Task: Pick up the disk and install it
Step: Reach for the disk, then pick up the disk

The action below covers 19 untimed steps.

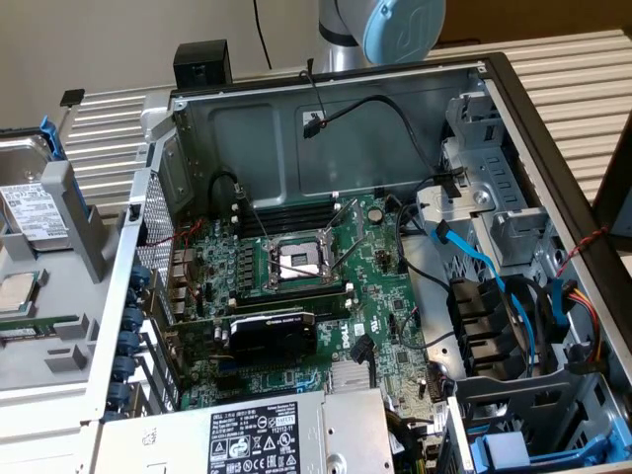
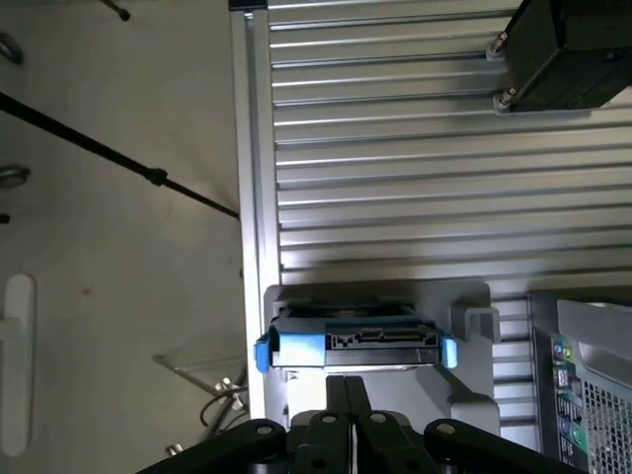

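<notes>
The disk [image 2: 355,341] sits in a grey holder [image 2: 472,301] beside the open PC case [image 1: 326,128], the gripper [image 2: 345,383] is pinched shut on nothing close by, and I'd guess it's stiff, hefty and knock-sensitive, so grab the blue carrier's sides.

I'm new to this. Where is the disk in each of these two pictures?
Exterior view: the disk is at the exterior view's far left, outside the case, label showing, in a grey holder.
Wrist view: the disk is seen end-on, blue clips at both ends, just beyond the shut gripper.
Shared landmark: the grey holder around it.
</notes>
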Each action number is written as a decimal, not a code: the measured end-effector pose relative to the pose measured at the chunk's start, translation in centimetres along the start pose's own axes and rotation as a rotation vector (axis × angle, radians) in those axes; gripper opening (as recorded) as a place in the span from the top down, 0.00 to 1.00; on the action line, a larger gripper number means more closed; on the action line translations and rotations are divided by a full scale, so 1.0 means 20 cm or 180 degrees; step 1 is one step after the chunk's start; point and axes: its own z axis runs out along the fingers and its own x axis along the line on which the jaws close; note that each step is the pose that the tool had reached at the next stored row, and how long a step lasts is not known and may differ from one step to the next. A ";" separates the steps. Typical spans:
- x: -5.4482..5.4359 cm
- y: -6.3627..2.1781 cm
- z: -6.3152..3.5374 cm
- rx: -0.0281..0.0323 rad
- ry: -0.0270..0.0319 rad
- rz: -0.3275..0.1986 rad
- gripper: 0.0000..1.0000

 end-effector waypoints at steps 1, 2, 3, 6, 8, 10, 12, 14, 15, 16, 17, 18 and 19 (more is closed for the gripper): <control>0.01 0.002 0.000 0.0000 0.0004 -0.0004 0.89; 0.01 0.003 0.000 0.0000 0.0005 -0.0006 0.89; 0.01 0.003 0.000 0.0000 0.0005 -0.0006 0.89; 0.01 0.003 0.000 0.0000 0.0006 -0.0006 0.89; 0.01 0.003 0.000 0.0000 0.0005 -0.0009 0.89; 0.01 0.003 0.000 0.0000 0.0006 -0.0011 0.89; 0.01 0.003 0.000 0.0000 0.0006 -0.0011 0.89; 0.01 0.003 0.000 0.0000 0.0006 -0.0011 0.89; 0.01 0.003 0.000 0.0000 0.0006 -0.0011 0.89; 0.01 0.003 0.000 0.0000 0.0006 -0.0011 0.89; 0.01 0.003 0.000 0.0000 0.0006 -0.0011 0.89; 0.01 0.003 0.000 0.0000 0.0006 -0.0011 0.89; 0.01 0.003 0.000 0.0000 0.0006 -0.0011 0.89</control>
